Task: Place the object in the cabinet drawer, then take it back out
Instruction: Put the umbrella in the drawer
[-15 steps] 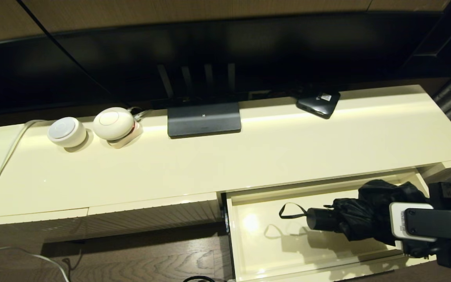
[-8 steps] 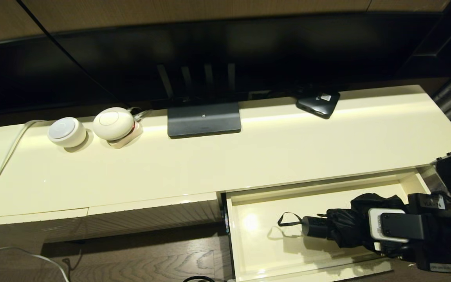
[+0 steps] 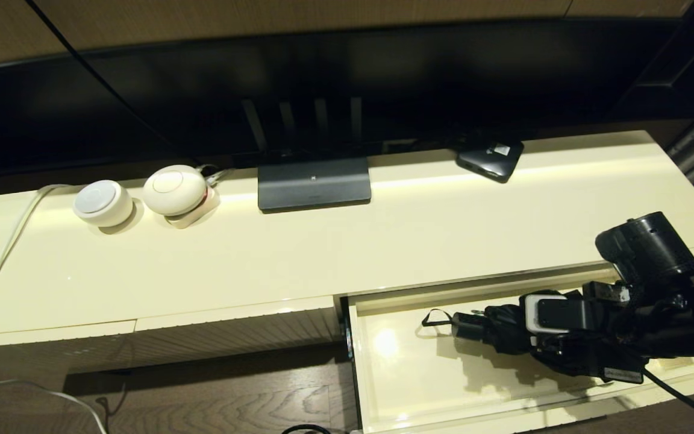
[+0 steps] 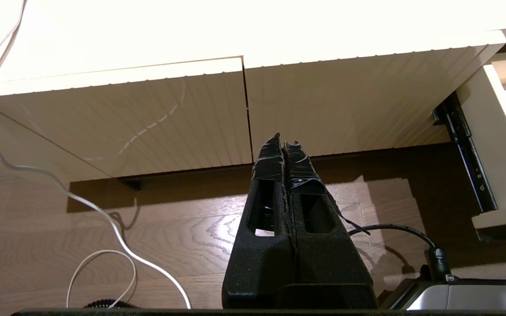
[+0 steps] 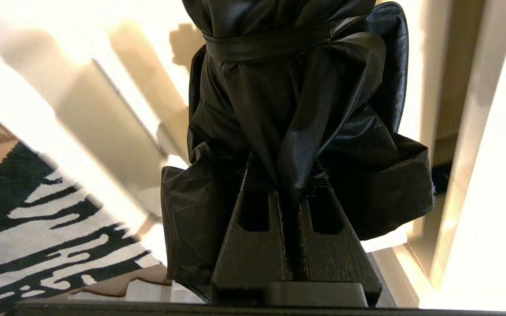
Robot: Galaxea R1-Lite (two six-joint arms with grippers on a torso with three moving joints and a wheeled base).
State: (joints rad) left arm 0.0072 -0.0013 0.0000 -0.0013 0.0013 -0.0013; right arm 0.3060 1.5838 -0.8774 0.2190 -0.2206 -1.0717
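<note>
Umbrella [image 3: 497, 328] status: held over the open cabinet drawer [image 3: 407, 386], handle and wrist loop pointing toward the drawer's left half. Largest item noted, the cream worktop [image 3: 323, 253], carries a dark monitor base [image 3: 314, 184], two white round devices [image 3: 136, 196] and a small black box [image 3: 490, 158], all undisturbed. Compared with a second ago, the umbrella sits lower and further toward the drawer's back wall, and the right arm now reaches in from above the right end. Right end effector [image 5: 284, 175] is clamped nearly closed on the baggy fabric. Left end effector [image 4: 283, 147] is parked, fingers together, facing the ribbed panel [image 4: 169, 118]. Judgement: placement is nearly complete; release is outstanding, retrieval not begun.
</note>
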